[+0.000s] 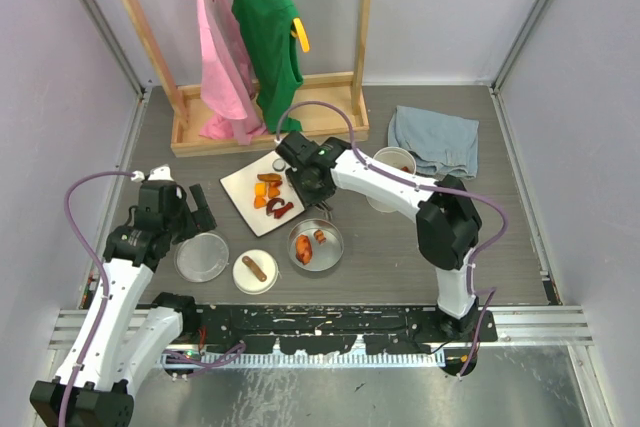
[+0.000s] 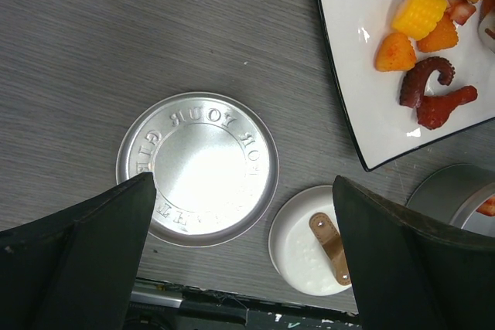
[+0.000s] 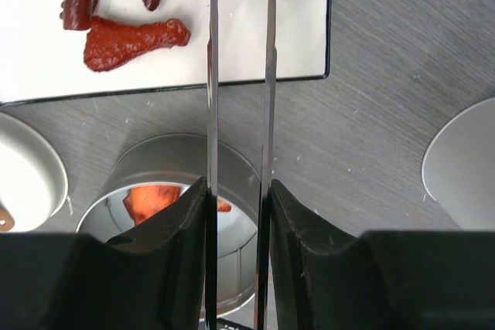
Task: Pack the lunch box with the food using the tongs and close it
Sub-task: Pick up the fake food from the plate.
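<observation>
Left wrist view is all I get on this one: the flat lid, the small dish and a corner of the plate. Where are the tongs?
Observer: The right arm has its jaws shut on the tongs, and their two thin arms reach out over the white plate.
Operator: A tin shows at my right edge. Is anything in it?
Observer: Yes. The wide tin holds a few orange pieces.
Operator: And the taller cup?
Observer: The taller cup stands on the table's far right, partly hidden by the right arm, beside a blue cloth.
</observation>
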